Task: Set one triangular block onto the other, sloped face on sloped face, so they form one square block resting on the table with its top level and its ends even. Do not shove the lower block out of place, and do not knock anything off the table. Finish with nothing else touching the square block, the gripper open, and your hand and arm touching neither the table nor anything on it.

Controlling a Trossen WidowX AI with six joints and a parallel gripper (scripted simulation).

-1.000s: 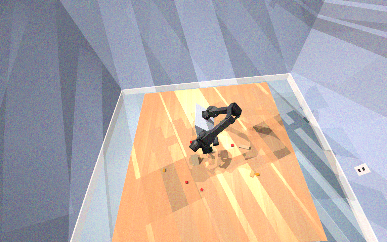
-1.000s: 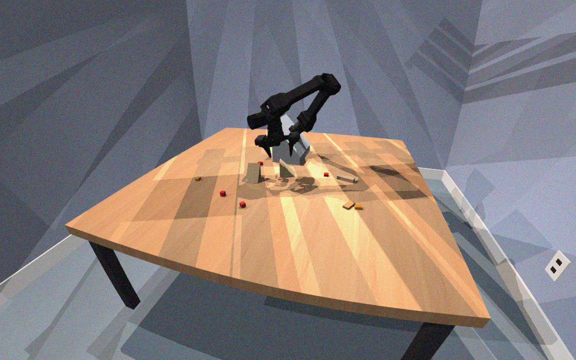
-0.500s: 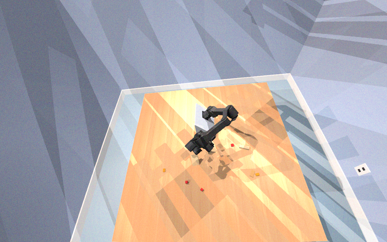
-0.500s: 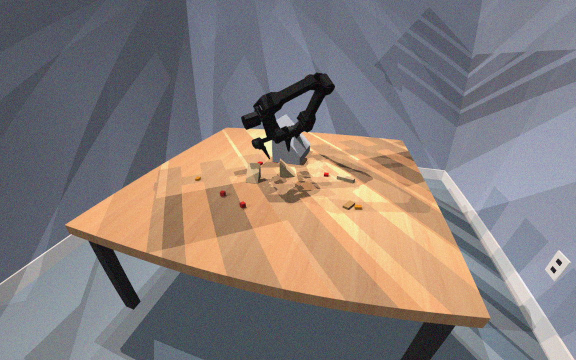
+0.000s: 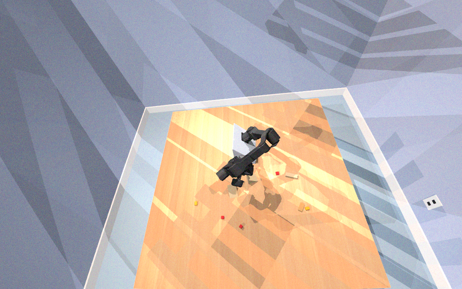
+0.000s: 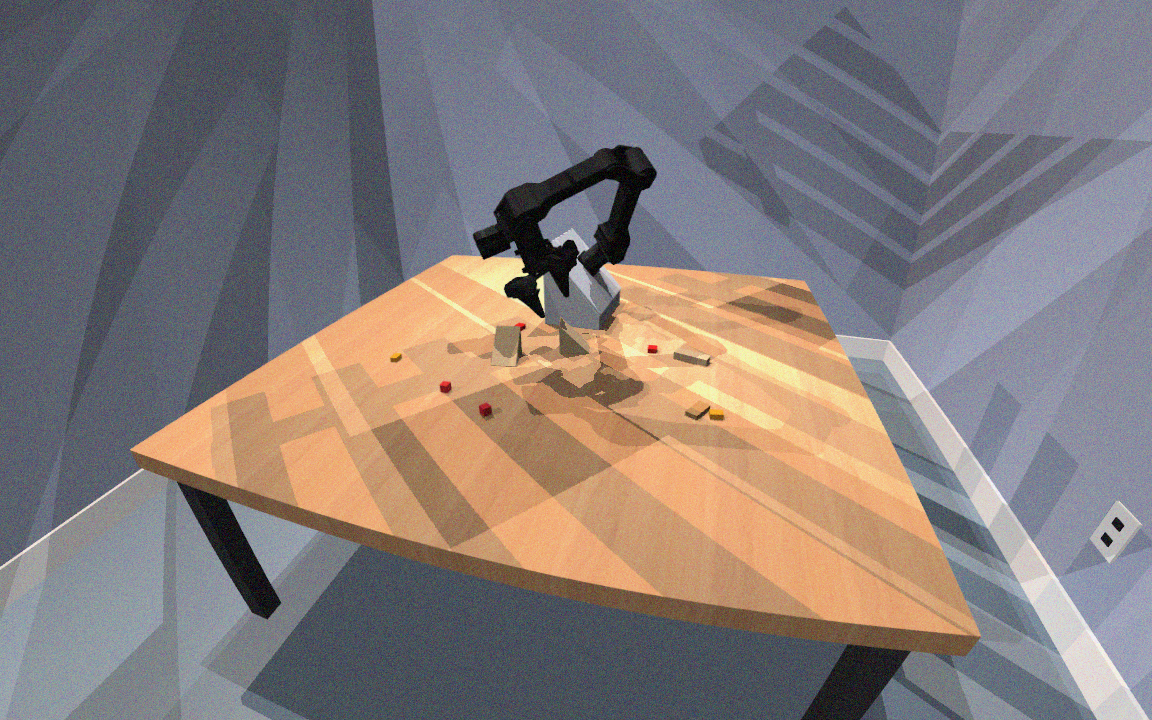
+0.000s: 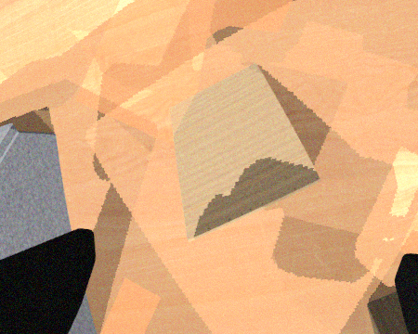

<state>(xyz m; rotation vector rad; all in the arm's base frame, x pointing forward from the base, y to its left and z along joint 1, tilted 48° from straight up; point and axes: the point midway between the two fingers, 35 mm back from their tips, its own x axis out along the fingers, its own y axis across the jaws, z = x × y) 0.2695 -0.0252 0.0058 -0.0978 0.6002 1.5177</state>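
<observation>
One triangular block (image 5: pixel 253 178) (image 6: pixel 573 342) stands on the table (image 5: pixel 189 258) (image 6: pixel 741 537), nearer the grey base. The other block (image 5: pixel 232 190) (image 6: pixel 506 346) stands apart from it, to its left in the top and exterior views. In the wrist view a block (image 7: pixel 228 134) shows a broad pale face, partly shaded, ahead of and between the fingers; it looks like the one nearer the base. My gripper (image 5: pixel 242 176) (image 6: pixel 553 302) (image 7: pixel 254 262) is open and empty, above the blocks. In the top view the hand hides its fingertips.
The grey base (image 5: pixel 241 143) (image 6: pixel 573 311) (image 7: pixel 28 195) is close behind. Small red cubes (image 5: pixel 222 217) (image 6: pixel 444 386), yellow pieces (image 5: pixel 195 203) (image 6: pixel 716 414) and tan slabs (image 5: pixel 301 206) (image 6: pixel 692 357) lie around the blocks. A dark corner (image 7: pixel 386 311) shows beside the right finger.
</observation>
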